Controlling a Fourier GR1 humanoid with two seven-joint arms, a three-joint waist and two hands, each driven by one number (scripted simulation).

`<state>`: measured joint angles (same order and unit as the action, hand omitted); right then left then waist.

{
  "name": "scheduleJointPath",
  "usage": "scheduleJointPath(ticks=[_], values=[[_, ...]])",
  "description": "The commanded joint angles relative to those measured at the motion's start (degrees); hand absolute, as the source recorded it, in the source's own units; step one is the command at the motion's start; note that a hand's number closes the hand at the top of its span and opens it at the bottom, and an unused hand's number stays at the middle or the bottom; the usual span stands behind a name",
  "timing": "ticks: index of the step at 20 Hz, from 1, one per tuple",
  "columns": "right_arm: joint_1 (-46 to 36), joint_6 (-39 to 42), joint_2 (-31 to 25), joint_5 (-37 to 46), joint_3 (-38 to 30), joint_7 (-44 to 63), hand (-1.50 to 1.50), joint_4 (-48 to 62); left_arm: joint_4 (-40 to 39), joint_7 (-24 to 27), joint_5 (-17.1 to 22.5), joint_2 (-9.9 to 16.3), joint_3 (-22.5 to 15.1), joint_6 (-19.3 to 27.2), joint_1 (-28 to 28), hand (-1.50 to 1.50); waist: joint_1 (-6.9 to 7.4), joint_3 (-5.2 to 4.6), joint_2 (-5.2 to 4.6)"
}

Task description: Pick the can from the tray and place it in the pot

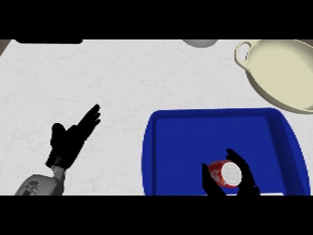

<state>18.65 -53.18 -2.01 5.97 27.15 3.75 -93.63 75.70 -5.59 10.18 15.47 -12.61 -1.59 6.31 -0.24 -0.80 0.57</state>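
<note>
One red can point(224, 173) stood upright near the front edge of the blue tray point(160, 151), with the right hand point(243, 183) curled around it. The grasp step appeared under way; next it would need lifting far and right to the cream pot point(257, 69). The left hand point(70, 137) rested open on the counter point(118, 78).

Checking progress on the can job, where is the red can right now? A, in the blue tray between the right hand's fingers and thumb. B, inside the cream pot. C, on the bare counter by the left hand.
A: the can sits in the blue tray, with the right hand curled round it.
</note>
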Motion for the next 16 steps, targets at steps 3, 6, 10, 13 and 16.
scheduleJointPath(ticks=[3, 6, 10, 13, 16], values=[[-6.76, 2.5, 1.94, -11.39, -4.97, -14.07, 1.5, 13.75, -0.91, -0.55, -0.91, -0.88, 1.28, -0.32, 0.89, 0.0, 0.16, 0.89, -0.59], [-6.64, -1.29, 1.97, -18.91, -0.73, -22.45, 1.5, 15.62, 0.89, -0.53, -3.21, -2.81, -1.16, 1.36, -1.42, 0.0, 0.24, 0.92, -0.54], [-6.01, 20.61, -13.64, -22.46, -12.14, -17.9, 1.5, 8.12, 1.62, -1.09, -2.2, -2.54, -0.7, 0.5, 0.15, 0.0, 0.35, 1.06, -0.5], [-3.95, 26.05, -19.51, -21.85, -10.31, -18.34, 1.5, 6.77, 0.33, -0.32, -1.66, -1.56, -0.05, -0.66, -0.18, 0.0, 1.85, 1.15, -0.84], [-3.06, 30.93, -24.47, -23.44, -12.6, -19.91, 1.5, 5.25, 0.57, -0.1, -1.66, -1.55, -0.35, -0.96, -0.66, 0.0, 2.34, 1.3, -0.49]])
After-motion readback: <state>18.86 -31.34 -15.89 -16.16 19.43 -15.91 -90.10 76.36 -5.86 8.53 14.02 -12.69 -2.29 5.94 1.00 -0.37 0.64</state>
